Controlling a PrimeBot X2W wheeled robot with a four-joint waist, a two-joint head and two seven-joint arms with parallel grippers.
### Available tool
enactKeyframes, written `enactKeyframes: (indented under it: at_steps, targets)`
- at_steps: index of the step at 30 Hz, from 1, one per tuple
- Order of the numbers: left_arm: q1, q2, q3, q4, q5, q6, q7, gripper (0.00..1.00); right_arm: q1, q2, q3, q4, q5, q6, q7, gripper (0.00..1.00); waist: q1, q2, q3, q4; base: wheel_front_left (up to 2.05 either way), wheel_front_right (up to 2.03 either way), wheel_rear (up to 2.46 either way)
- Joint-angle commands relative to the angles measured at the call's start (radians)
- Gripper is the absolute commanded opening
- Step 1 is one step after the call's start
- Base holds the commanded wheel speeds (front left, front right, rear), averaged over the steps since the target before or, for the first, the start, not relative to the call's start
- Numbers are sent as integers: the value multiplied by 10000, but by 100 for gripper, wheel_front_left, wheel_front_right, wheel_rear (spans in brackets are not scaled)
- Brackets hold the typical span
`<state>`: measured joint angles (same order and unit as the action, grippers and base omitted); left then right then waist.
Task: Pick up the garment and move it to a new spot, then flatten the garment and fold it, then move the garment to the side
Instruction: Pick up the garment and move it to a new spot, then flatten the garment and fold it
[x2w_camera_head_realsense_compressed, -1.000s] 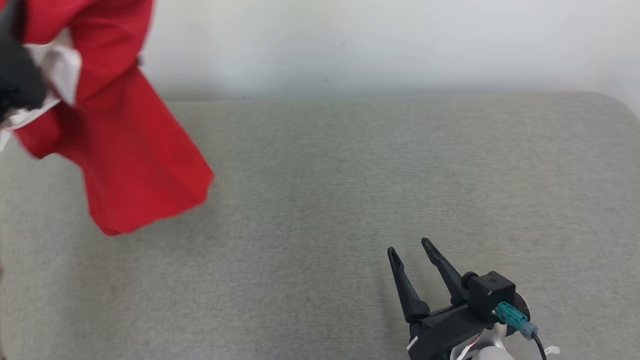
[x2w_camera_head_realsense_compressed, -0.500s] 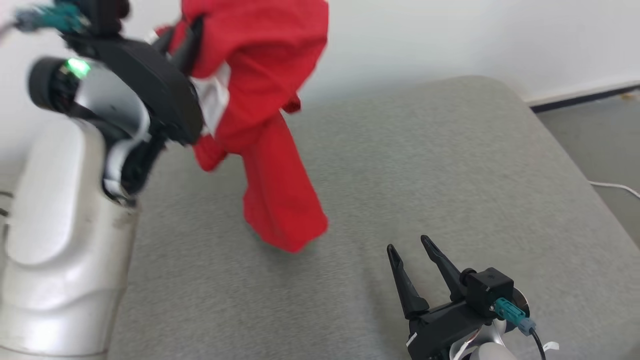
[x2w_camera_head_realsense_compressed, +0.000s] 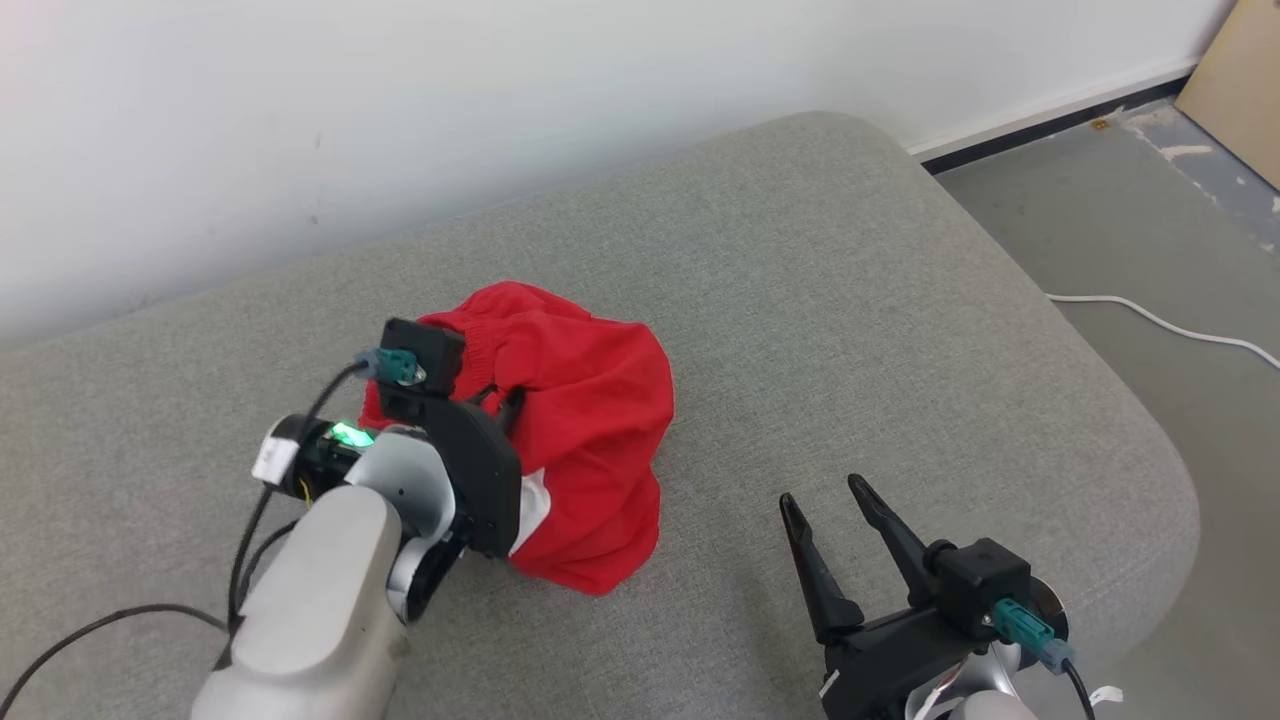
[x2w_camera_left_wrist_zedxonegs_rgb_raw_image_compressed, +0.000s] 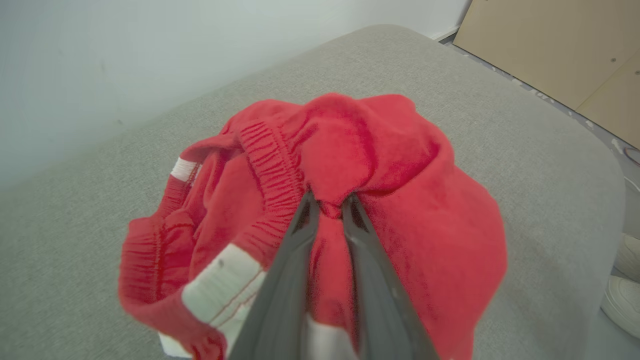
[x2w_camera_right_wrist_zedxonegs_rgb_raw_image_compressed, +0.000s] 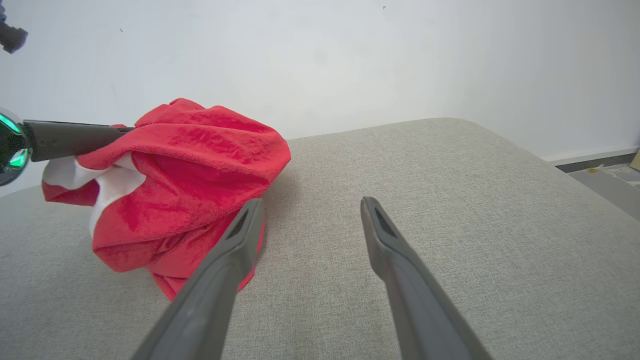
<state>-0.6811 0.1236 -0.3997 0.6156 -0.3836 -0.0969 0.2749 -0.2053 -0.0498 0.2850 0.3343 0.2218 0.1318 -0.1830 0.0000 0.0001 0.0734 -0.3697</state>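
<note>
Head view first: the left pincer (x2w_camera_head_realsense_compressed: 500, 398) is clenched on the red garment (x2w_camera_head_realsense_compressed: 600, 430), which sits as a bunched heap near the middle of the grey cushion (x2w_camera_head_realsense_compressed: 880, 300). The right pincer (x2w_camera_head_realsense_compressed: 820, 492) hovers released, jaws apart. It's off to the garment's right, nearer the robot, and touching nothing.

Over to the left wrist view: both fingers pinch one fold of red cloth, just beside the elastic waistband (x2w_camera_left_wrist_zedxonegs_rgb_raw_image_compressed: 270, 160). A white panel (x2w_camera_left_wrist_zedxonegs_rgb_raw_image_compressed: 220, 290) droops at the lower left.

Right wrist view now: the heap lies ahead and to the left of the spread fingers, with its bottom edge on the cushion. Its top is propped up by the left pincer's finger coming in from the left.

This looks like the set-down at the new spot. Best to let the cloth's weight settle fully before letting go. Then open and back straight out so nothing snags, and use that waistband as the landmark for flattening.
</note>
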Motion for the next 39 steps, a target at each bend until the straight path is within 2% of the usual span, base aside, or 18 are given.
enactKeyframes:
  at_steps: [1,5,8,12,14,16,26,35,39]
  targets:
    - [137,-60,-32,104,83,86,-278,100,82,-10,-79,-69,-103,-23,40,100,0,-1,-68,106,0,0,0]
    - [406,-195,-24,157,162,347,-1255,100,288,-11,-490,-139,-215,-21,105,100,0,-1,-258,491,0,0,0]
    - [713,-297,310,-259,-100,502,-2464,100,408,-11,-825,-193,-329,-23,137,100,0,-1,-497,876,0,0,0]
    - [1435,-198,597,-853,-117,657,-4003,100,583,-10,-1282,-314,-505,-21,102,100,0,-1,-832,1551,0,0,0]
    - [1639,-150,714,-1042,-136,750,-4372,100,635,-8,-1366,-350,-555,-23,89,100,0,-1,-922,1715,0,0,0]
    - [2305,-56,905,-1501,-90,938,-5019,100,781,-16,-1684,-408,-720,-21,120,100,0,-1,-1150,2249,0,0,0]
    - [4513,471,1481,-2873,285,1323,-5399,100,1316,-11,-2374,-586,-1000,-23,233,100,0,-1,-1471,3385,0,0,0]
    - [6711,641,2255,-4434,639,1786,-5395,100,1695,-11,-2362,-793,-920,-21,346,100,0,-1,-1445,3607,0,0,0]
    - [7369,488,2512,-4723,519,2060,-5396,100,1771,-13,-2287,-802,-905,-23,387,100,0,-1,-1425,3604,0,0,0]
